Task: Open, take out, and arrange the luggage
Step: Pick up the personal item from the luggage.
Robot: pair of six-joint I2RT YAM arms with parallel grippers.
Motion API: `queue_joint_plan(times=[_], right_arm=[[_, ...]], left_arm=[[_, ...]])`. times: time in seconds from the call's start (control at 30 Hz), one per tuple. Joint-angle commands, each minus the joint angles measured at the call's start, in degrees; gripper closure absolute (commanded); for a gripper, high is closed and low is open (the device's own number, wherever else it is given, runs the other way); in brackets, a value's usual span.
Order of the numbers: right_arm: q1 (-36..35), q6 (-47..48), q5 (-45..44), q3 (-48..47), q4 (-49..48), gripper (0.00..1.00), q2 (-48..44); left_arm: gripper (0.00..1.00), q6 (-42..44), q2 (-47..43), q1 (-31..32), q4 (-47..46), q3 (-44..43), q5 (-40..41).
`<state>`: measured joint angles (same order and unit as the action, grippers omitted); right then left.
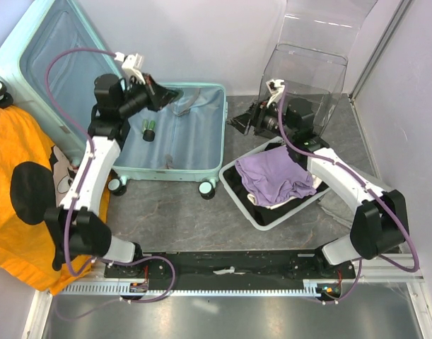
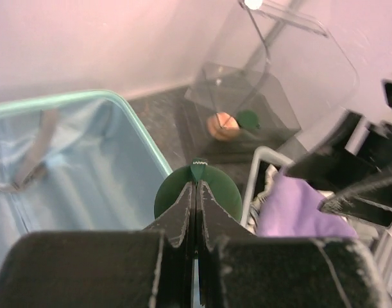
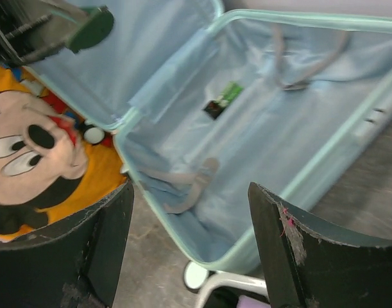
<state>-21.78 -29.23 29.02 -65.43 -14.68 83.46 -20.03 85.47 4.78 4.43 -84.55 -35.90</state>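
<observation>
Right at my left gripper [image 2: 197, 186], pinching a dark green disc [image 2: 225, 196], the hold looks thin: it could slip into the open luggage [image 2: 86, 179] just below. Farther off, my right gripper [image 3: 190, 192] hangs spread and empty beside the white basket [image 2: 262, 157]; swinging across might clip it.

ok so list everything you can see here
luggage: one, mint, open, left of centre
small item: one, green and black, on luggage lining
green disc: one, dark green, in left gripper
mickey cloth: one, orange, far left
basket: one, white, right of luggage
purple cloth: one, in basket
clear box: one, back right
left gripper: shut on green disc
right gripper: open, empty
</observation>
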Motion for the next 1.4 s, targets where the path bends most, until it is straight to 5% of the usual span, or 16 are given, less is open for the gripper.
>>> queue_joint_plan(times=[0.0,0.1,0.43,0.83,1.37], right_arm=[[-2.6,-4.7,3.4,-3.1,-6.1,0.20,1.8],[-4.3,-7.2,5.3,-3.7,-9.2,0.20,3.9],[-9.2,-12.2,6.9,-8.4,-13.3,0.23,10.7],[-9.4,-14.3,6.6,-4.1,-20.7,0.27,8.7],[-10.0,-21.3,12.5,-0.1,-30.5,0.44,10.2]], left_arm=[[0.98,2.2,-7.1,0.1,-1.6,11.5,-2.6],[0.99,7.3,-12.4,1.9,-1.9,18.5,2.1],[0.99,15.9,-17.1,9.8,0.8,19.5,5.9],[0.98,18.3,-17.2,14.9,0.8,20.4,8.8],[0.98,19.0,-18.5,16.9,-0.6,21.4,9.2]])
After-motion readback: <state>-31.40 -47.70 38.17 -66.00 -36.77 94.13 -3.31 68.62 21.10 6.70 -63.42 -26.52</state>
